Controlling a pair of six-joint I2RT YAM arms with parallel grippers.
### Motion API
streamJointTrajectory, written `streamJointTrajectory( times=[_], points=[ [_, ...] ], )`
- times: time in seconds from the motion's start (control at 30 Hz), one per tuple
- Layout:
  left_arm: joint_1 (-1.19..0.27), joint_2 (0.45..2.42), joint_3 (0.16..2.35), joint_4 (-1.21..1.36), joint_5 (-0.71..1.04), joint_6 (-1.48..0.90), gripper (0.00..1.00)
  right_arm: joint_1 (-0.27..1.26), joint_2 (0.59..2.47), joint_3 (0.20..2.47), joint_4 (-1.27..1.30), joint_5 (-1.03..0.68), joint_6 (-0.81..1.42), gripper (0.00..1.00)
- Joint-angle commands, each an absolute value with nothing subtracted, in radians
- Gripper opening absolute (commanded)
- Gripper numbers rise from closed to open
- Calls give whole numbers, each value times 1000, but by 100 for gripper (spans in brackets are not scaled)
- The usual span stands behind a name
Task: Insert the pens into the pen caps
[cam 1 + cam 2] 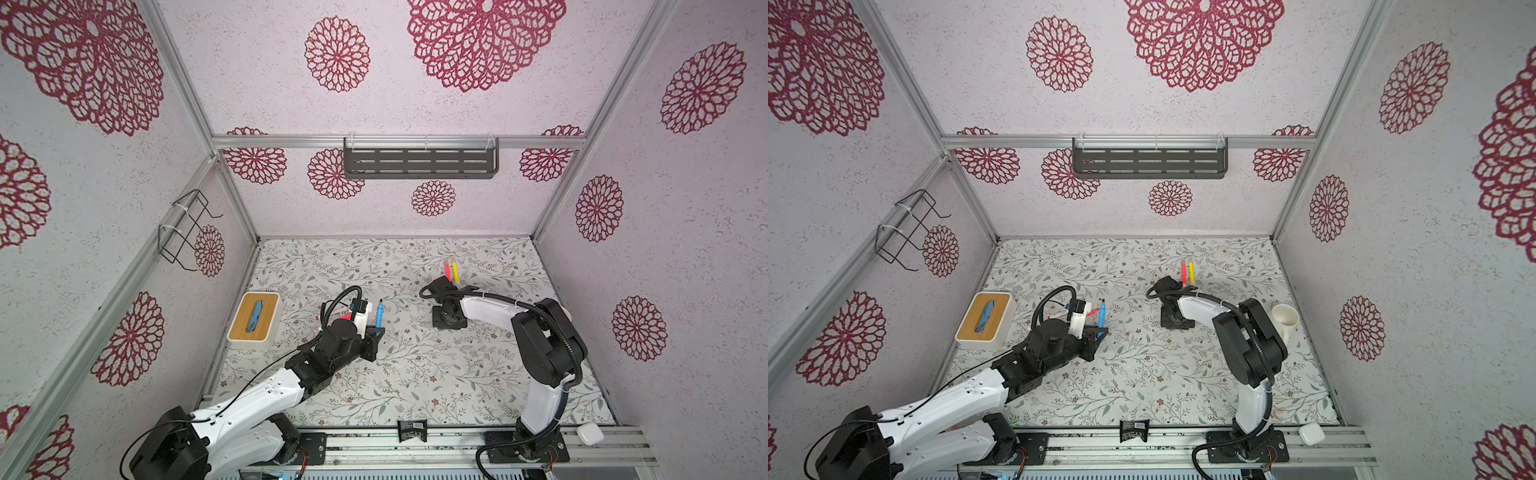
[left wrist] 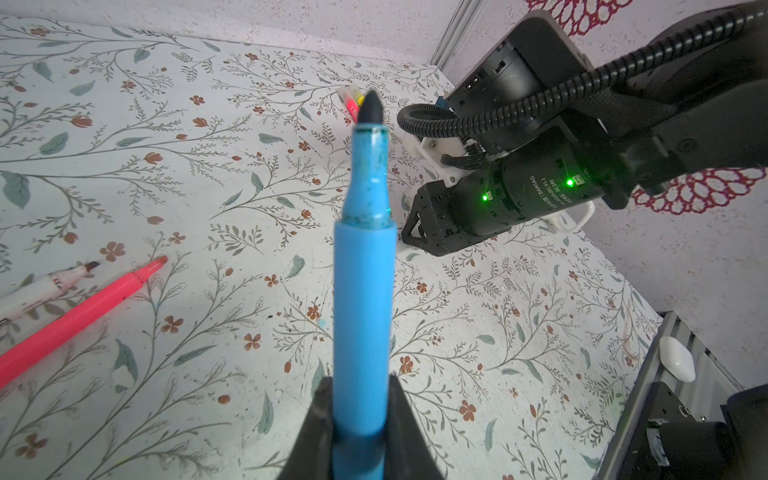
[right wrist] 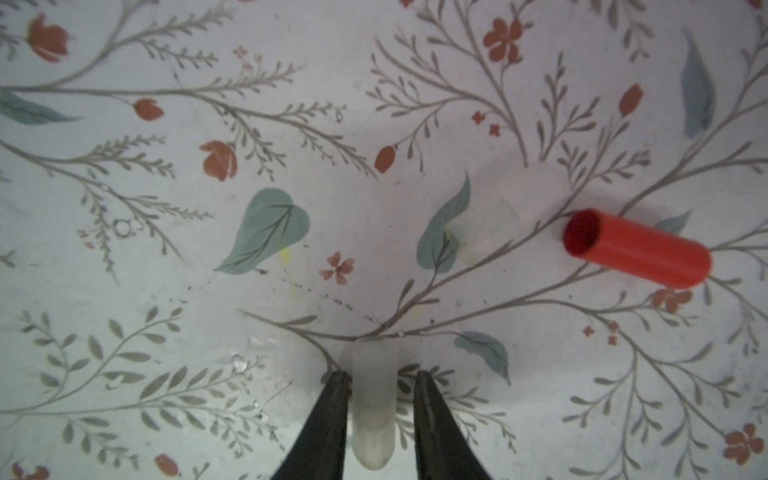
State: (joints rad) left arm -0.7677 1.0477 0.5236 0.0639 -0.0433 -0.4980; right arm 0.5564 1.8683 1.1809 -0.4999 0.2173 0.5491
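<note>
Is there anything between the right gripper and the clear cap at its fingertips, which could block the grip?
Nothing visible does. The clear cap lies on the table directly between the right gripper's open jaws. The second clear cap and the red cap lie apart from it, outside the jaws.

Floral tabletop [image 3: 174,286], blue pen [image 2: 363,316], red cap [image 3: 638,249], translucent cap [image 3: 372,411].
</note>
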Motion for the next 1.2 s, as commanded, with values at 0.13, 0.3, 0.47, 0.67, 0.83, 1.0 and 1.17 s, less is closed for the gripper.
streamJointTrajectory(
  times=[0.13, 0.3, 0.47, 0.67, 0.83, 1.0, 1.17],
  points=[
    [-768, 1012, 499, 55, -54, -502, 0, 560, 1920, 1202, -566, 216, 531, 32],
    [-768, 997, 486, 55, -60, -504, 0, 561, 1928, 1209, -563, 217, 530, 30],
    [-767, 996, 485, 54, -66, -500, 0, 560, 1928, 1200, -553, 210, 533, 21],
    [-769, 995, 476, 66, -68, -502, 0, 561, 1911, 1184, -546, 208, 531, 11],
    [-768, 1003, 490, 62, -64, -497, 0, 563, 1878, 1167, -537, 207, 531, 6],
    [-768, 999, 491, 58, -61, -503, 0, 566, 1851, 1159, -526, 193, 524, 1],
    [-768, 995, 489, 58, -55, -507, 0, 580, 1770, 1136, -480, 152, 508, 1]
  ],
)
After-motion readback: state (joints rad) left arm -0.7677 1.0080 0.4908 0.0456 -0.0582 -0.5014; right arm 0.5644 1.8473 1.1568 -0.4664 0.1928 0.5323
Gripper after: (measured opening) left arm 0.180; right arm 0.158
